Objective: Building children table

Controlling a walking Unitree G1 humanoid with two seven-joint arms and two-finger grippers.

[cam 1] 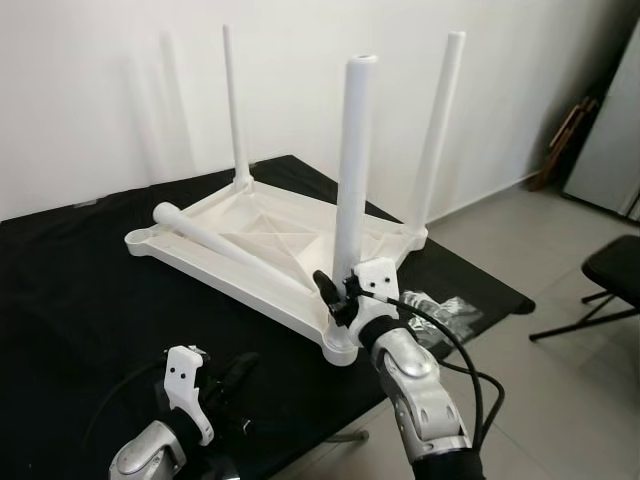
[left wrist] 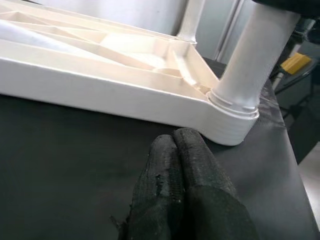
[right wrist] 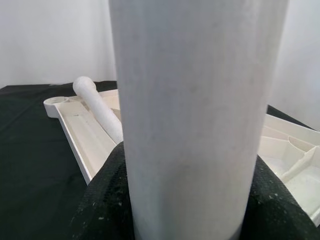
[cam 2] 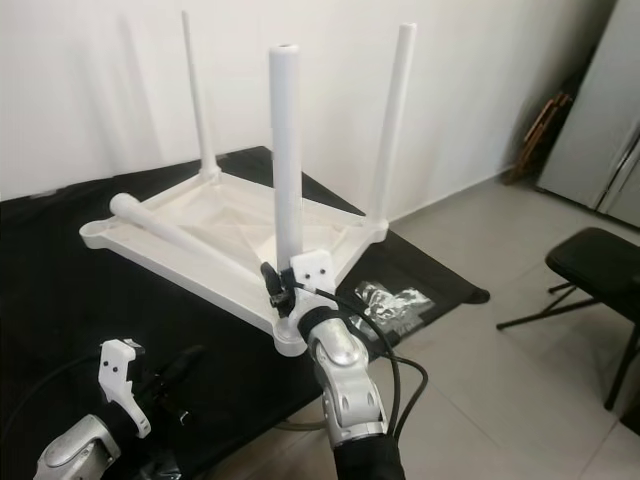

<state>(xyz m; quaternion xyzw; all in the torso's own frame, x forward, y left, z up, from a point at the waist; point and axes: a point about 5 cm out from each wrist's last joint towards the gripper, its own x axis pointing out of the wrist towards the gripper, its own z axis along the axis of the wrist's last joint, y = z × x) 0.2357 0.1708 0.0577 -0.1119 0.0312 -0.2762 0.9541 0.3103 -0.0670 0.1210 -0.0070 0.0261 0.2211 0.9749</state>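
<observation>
Three white legs stand upright from the upturned table top [cam 1: 262,232] on the black cloth [cam 1: 70,290]; a fourth leg [cam 1: 225,248] lies slanted across it; the right gripper [cam 1: 340,292] clasps the near leg [cam 1: 355,160] low down; the left wrist view shows the left gripper [left wrist: 182,187] pinched closed, empty, near that corner socket [left wrist: 231,129].

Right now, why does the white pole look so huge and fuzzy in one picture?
In the right wrist view the near leg is clamped in the right gripper, right before the lens, so it looms soft-edged; the eye views are sharp; in the left wrist view the left gripper's fingers blur slightly.
</observation>
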